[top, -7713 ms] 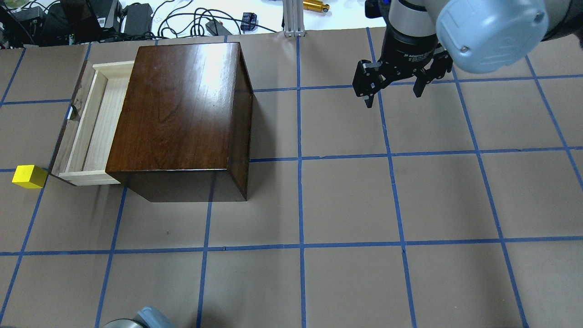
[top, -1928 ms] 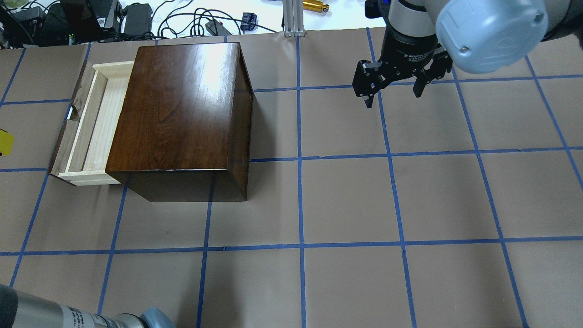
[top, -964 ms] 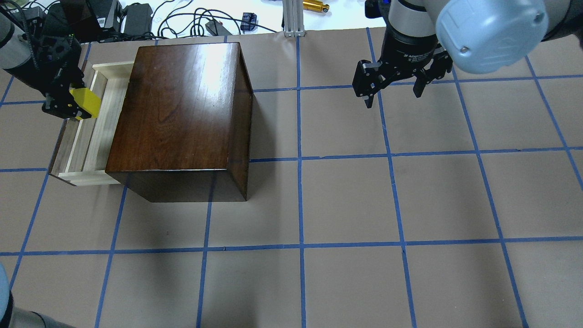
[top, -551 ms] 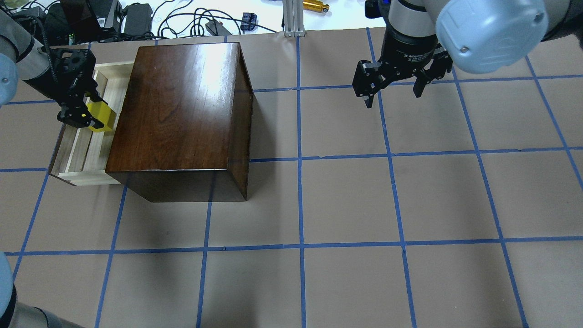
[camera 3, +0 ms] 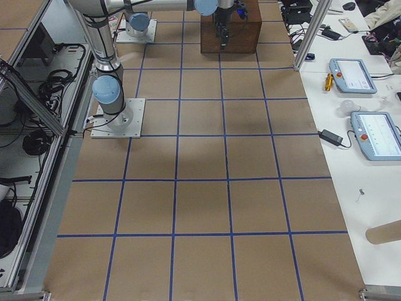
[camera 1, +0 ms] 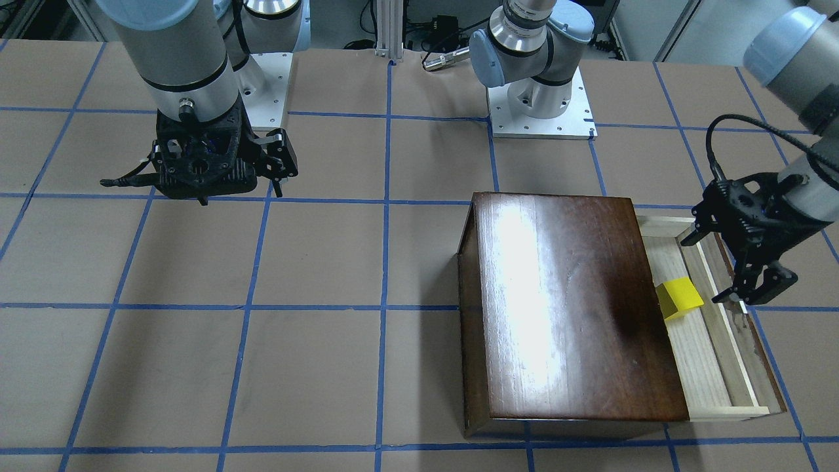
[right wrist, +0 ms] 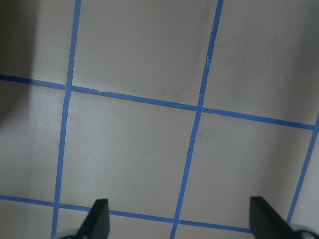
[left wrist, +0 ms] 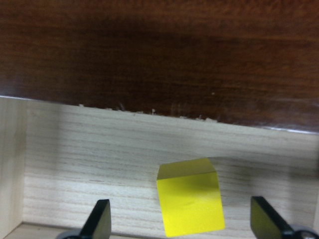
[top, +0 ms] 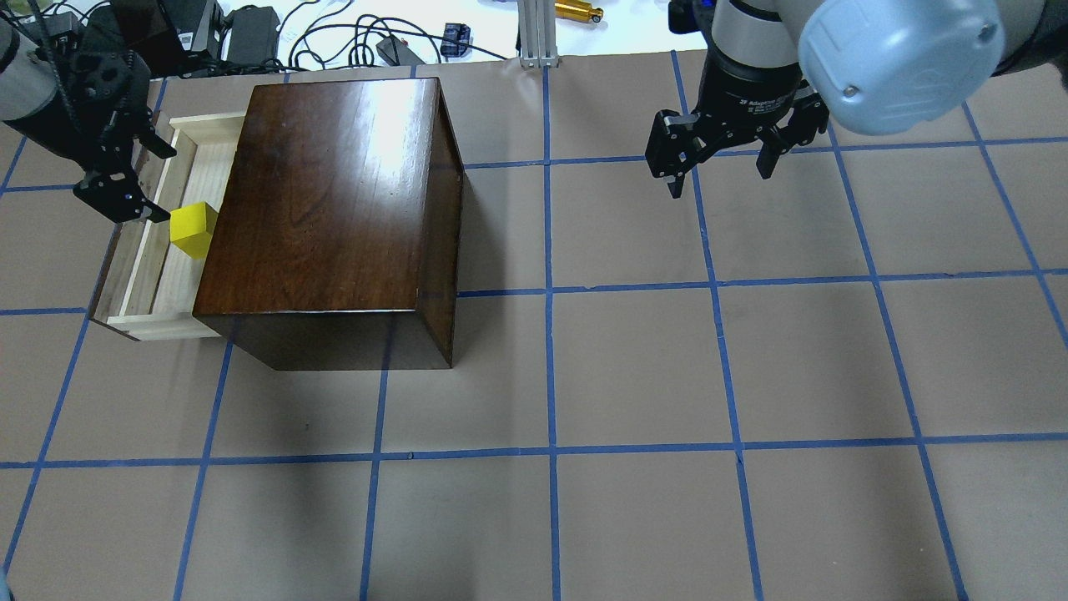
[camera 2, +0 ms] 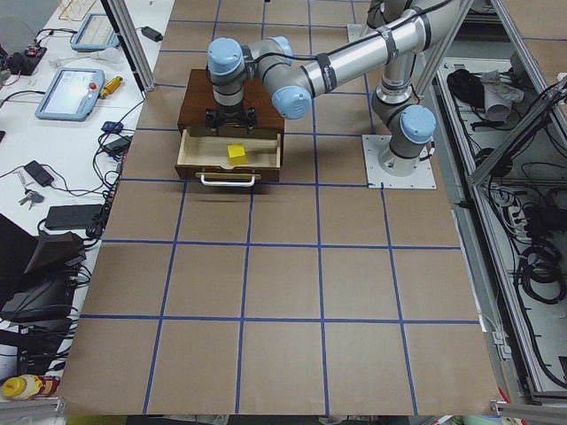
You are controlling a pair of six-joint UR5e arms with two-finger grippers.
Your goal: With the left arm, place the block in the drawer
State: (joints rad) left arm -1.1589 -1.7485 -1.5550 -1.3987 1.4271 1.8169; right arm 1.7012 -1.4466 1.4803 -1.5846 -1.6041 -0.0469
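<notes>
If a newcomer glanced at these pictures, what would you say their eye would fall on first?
The bright yellow block stands out most, lying in the pale drawer pulled out of the glossy dark-brown cabinet on the robot's left. Next comes the left gripper, which hangs open over the drawer, close to the block but not touching it. Far across, the right gripper hovers open above the blue-taped table.

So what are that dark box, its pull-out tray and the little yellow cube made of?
Cabinet: likely wood under glossy dark-brown varnish; grain streaks and bright glare show.
Drawer: pale, bare-looking wood, matte, with fine grain lines.
Block: even bright yellow, matte; painted wood or plastic, cannot tell.
</notes>
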